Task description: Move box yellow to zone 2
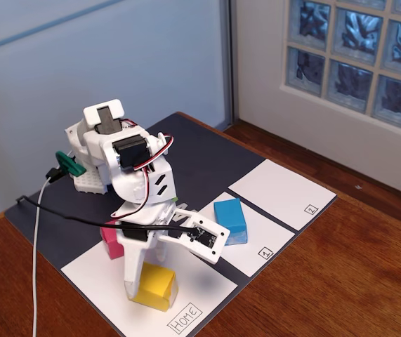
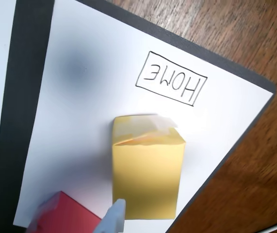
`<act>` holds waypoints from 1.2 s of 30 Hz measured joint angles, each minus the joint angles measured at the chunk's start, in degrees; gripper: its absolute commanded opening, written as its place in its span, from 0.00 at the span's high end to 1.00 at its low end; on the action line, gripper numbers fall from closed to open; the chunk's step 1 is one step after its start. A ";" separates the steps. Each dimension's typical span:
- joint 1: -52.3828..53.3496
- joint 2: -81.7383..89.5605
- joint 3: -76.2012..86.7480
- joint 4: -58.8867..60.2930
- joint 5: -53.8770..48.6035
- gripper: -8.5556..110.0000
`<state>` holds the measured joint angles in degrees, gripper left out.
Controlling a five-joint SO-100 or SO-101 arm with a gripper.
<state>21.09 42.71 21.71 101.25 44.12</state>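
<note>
The box yellow (image 1: pixel 155 286), a small bright paper-wrapped block with taped end (image 2: pixel 148 167), sits on white paper at six o'clock; zone 2 (image 1: pixel 282 192), a white panel, lies bare at three o'clock.

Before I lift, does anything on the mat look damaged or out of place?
Only a small flaw: the yellow box on the Home panel has a loose strip of clear tape puckered along one top edge, with the paper flap slightly lifted, as the wrist view shows. It stands flat, and nothing else looks askew.
</note>
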 measured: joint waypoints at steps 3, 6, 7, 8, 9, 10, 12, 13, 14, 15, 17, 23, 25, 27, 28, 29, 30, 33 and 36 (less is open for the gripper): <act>-0.35 1.05 2.55 0.00 0.00 0.55; -0.53 7.03 9.23 0.00 0.00 0.54; -0.53 10.02 12.92 -0.09 0.00 0.54; -0.53 13.71 17.31 -0.70 0.09 0.54; -0.53 17.58 22.41 -1.58 0.26 0.54; -0.53 21.27 27.42 -2.20 0.26 0.54; -0.62 25.75 34.37 -2.55 0.26 0.54; -0.62 26.54 35.95 -2.72 0.26 0.54; -0.79 26.63 36.91 -3.25 0.09 0.54; -0.88 26.63 37.53 -3.87 0.09 0.54; -1.14 26.63 37.71 -5.01 -0.09 0.53; -1.41 26.37 37.71 -9.32 -1.23 0.53; -1.41 24.08 37.27 -10.72 -1.23 0.53; -1.41 21.45 37.00 -11.78 -1.23 0.53; -1.41 20.39 36.65 -12.04 -1.23 0.53; -1.41 19.60 36.04 -12.48 -1.23 0.53; -1.41 18.72 35.60 -12.74 -1.23 0.53; -1.41 16.61 33.93 -13.01 -0.70 0.52; -1.41 13.62 32.08 -13.27 -0.35 0.52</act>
<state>19.69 56.34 53.79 87.98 43.77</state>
